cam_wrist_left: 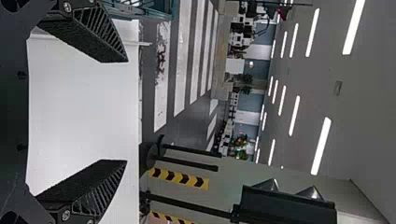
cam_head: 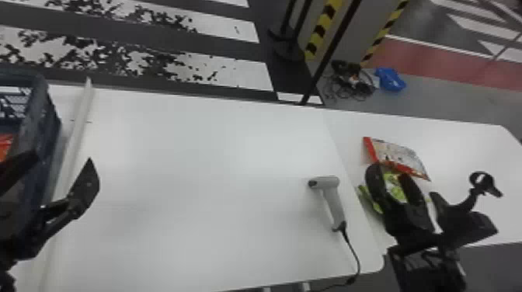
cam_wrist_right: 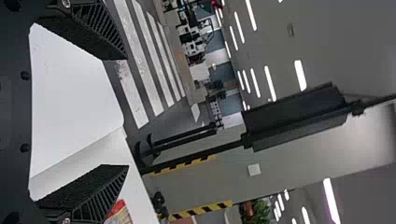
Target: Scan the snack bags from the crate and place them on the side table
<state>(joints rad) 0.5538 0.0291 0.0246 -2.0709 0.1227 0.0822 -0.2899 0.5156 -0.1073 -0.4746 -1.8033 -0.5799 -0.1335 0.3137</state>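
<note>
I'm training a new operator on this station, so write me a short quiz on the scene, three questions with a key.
1. True or false: the left hand is open.
2. Where does the scanner lie?
a) in the crate
b) on the side table
c) on the large table
3. Fill in: in the head view, the bag seen between the fingers of the right hand is mostly ____.

Key: 1 true; 2 c; 3 green.
</note>
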